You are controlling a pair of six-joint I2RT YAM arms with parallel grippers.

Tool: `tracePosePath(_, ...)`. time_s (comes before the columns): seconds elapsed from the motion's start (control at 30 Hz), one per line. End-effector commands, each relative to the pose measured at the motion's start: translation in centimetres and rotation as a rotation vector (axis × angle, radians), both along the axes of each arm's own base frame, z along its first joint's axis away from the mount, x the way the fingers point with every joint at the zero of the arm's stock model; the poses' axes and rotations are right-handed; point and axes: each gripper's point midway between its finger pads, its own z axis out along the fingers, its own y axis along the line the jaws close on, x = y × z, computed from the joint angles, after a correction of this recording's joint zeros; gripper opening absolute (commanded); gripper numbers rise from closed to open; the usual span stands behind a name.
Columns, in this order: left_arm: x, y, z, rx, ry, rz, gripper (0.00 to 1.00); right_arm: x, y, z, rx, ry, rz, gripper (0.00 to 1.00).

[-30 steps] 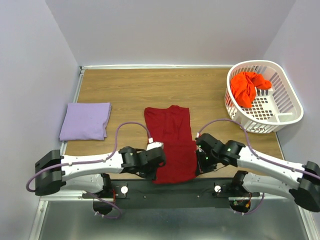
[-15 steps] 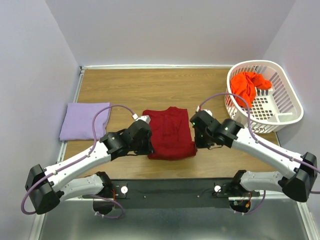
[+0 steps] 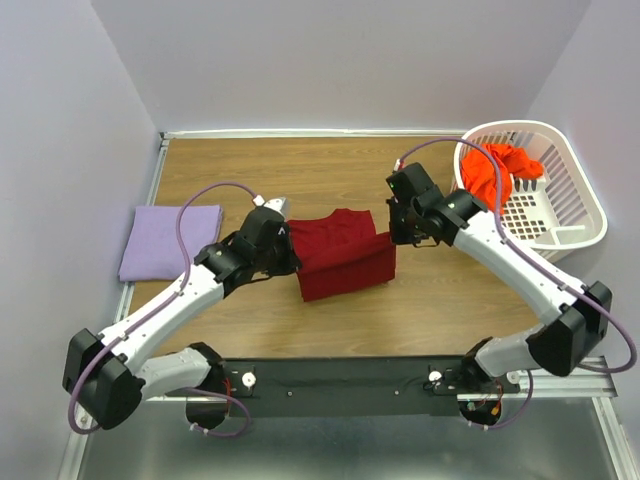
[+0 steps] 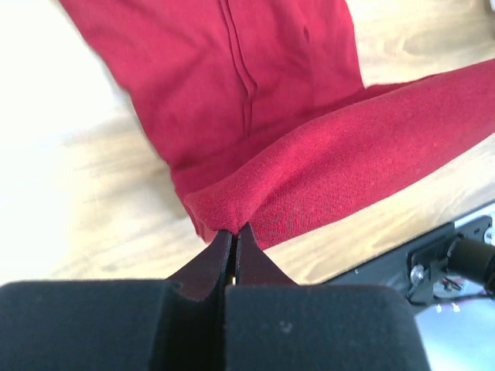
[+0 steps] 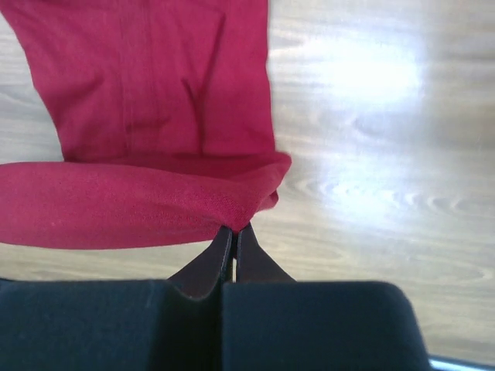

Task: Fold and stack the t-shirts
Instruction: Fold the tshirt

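At mid-worktop from above, the crimson t-shirt point(image 3: 345, 262) lies half folded between both arms. Left wrist view: the left gripper point(image 4: 234, 236) is clamped on one fold corner. Right wrist view: the right gripper point(image 5: 232, 232) pinches the other.

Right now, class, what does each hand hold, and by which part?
Both grip the dark red t-shirt: the left hand pinches one corner of its lifted edge, the right hand the other.
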Motion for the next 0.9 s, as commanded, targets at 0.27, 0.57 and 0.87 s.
tracePosePath(0.27,5.2,1.6,-0.7,0.037,-0.043,-0.013,0.0,6.7,0.5,0.0,-0.058,-0.028,0.049,0.01)
tracePosePath(0.57,9.2,3.5,-3.9,0.082,-0.017,0.04,0.0,11.5,1.0,-2.5,-0.03,-0.004,0.05,0.0)
tracePosePath(0.87,14.0,4.6,-7.4,0.155,0.017,0.07,0.0,15.1,0.6,-6.7,0.0,0.041,0.034,0.0)
